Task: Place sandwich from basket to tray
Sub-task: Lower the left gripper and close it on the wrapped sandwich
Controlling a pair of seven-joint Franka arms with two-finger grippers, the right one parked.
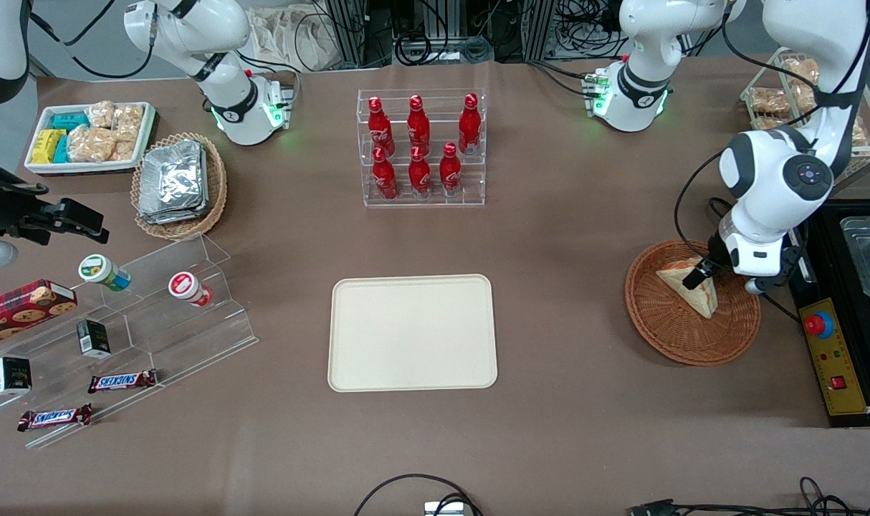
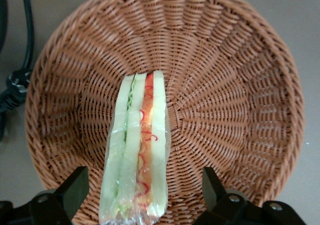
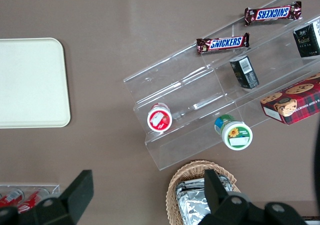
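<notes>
1. Front view shows the tray (image 1: 412,333) lying flat on the table (image 1: 564,236), at its middle.
2. Toward my working arm's end, the basket (image 1: 664,326) holds the sandwich (image 1: 695,288).
3. My tool (image 2: 142,195) hangs low over it, fingers (image 2: 75,187) apart, straddling the wedge.

The tool (image 1: 695,276) and the arm above it hide the sandwich's (image 1: 693,288) upper corner, and the wrist view crops the wedge's end between the spread fingers (image 2: 75,187).
</notes>
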